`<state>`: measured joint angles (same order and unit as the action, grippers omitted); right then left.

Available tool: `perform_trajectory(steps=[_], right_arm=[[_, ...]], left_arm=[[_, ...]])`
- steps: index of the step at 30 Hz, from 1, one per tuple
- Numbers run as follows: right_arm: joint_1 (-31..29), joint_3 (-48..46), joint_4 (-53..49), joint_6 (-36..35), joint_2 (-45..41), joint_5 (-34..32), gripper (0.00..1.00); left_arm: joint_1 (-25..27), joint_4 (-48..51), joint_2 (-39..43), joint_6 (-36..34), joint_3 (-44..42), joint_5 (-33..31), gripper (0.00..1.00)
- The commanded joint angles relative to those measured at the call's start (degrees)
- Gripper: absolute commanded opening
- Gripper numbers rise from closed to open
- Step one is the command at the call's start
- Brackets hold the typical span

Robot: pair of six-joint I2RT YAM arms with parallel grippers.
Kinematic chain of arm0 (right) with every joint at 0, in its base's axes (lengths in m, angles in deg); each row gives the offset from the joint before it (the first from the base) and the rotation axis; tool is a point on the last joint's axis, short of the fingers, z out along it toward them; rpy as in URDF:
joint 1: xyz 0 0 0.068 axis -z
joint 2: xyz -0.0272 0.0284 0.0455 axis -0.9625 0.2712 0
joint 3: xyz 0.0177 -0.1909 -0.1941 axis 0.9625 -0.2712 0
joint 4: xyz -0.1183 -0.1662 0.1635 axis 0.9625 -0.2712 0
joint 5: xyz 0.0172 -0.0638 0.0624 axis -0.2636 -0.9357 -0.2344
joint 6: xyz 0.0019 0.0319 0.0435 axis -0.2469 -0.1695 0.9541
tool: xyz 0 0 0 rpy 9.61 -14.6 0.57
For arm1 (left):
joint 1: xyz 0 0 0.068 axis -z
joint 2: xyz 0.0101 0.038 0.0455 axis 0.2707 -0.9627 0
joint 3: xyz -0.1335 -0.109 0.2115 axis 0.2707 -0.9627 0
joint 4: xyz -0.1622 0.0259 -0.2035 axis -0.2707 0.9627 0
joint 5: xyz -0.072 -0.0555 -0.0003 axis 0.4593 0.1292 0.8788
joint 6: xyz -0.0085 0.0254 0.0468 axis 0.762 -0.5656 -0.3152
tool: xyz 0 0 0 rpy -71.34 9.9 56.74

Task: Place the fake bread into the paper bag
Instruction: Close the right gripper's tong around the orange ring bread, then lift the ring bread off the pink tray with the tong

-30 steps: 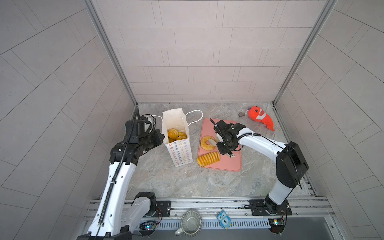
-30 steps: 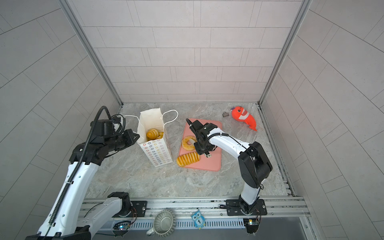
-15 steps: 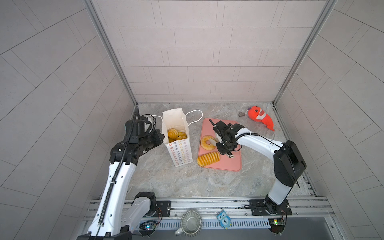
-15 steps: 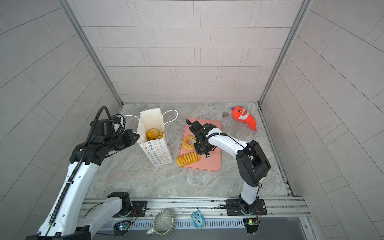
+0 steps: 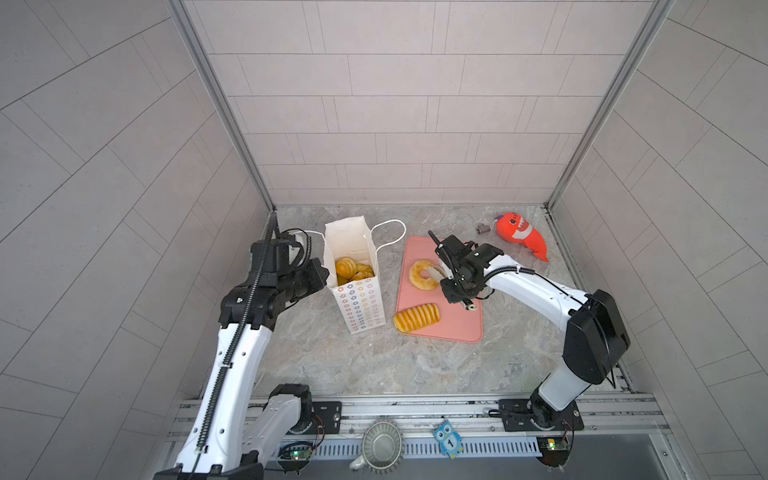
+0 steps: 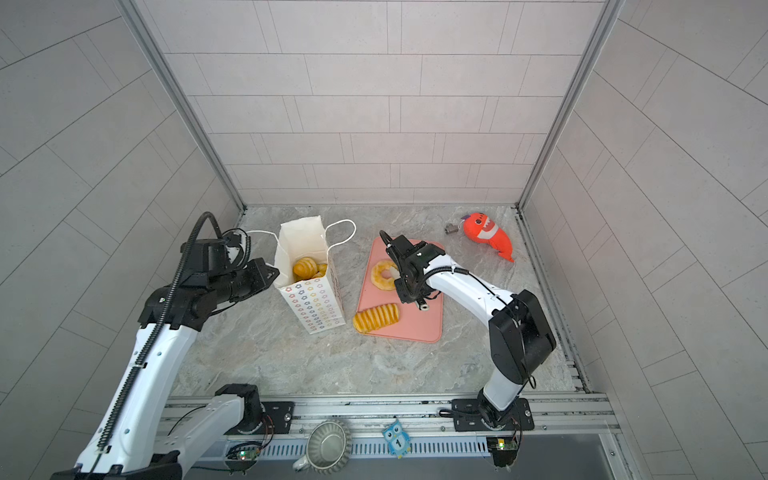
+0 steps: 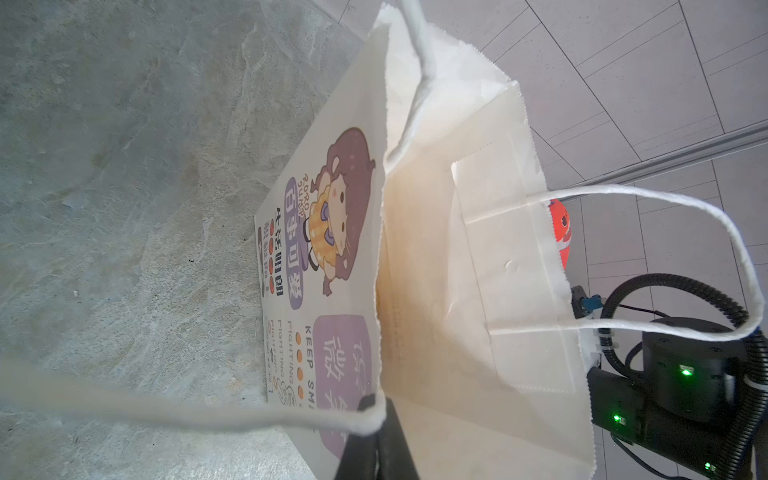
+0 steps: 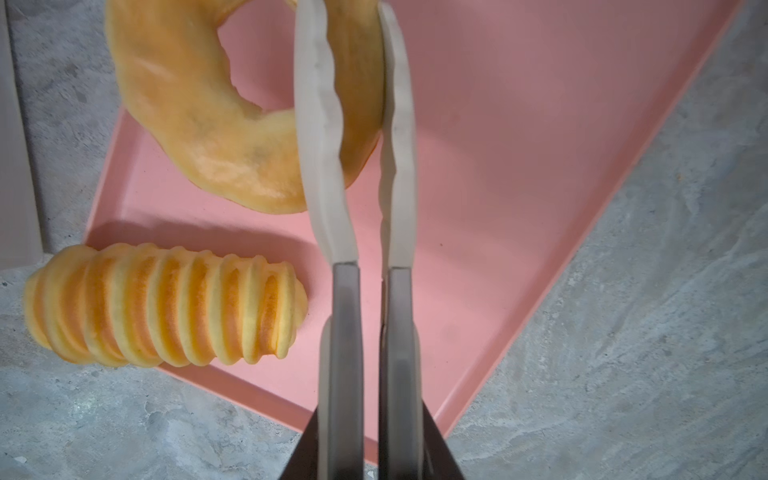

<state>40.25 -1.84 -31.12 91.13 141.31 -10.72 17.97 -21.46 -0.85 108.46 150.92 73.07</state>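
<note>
The white paper bag stands open on the stone floor, with several golden pieces of fake bread inside. My left gripper is shut on the bag's left rim, where a cord handle starts. A pale ring doughnut lies on the pink board, and my right gripper is shut on its right side, one finger through the hole. A ridged roll lies at the board's near left corner, partly over the edge.
An orange-red plush fish lies at the back right near the wall, with a small grey object beside it. The bag's loose cord handle loops toward the board. Tiled walls close in on three sides.
The right gripper's fingers have closed onto the ring doughnut's side. The right arm has moved back and to the right with the doughnut, and the left one still holds the bag's rim.
</note>
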Motion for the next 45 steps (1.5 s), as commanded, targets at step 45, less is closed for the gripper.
perform_trajectory(steps=[45], right_arm=[[2.8,19.8,-9.3,-2.1,-19.0,-6.3,0.28]], left_arm=[[-0.3,0.7,1.5,0.2,1.5,-0.1,0.05]])
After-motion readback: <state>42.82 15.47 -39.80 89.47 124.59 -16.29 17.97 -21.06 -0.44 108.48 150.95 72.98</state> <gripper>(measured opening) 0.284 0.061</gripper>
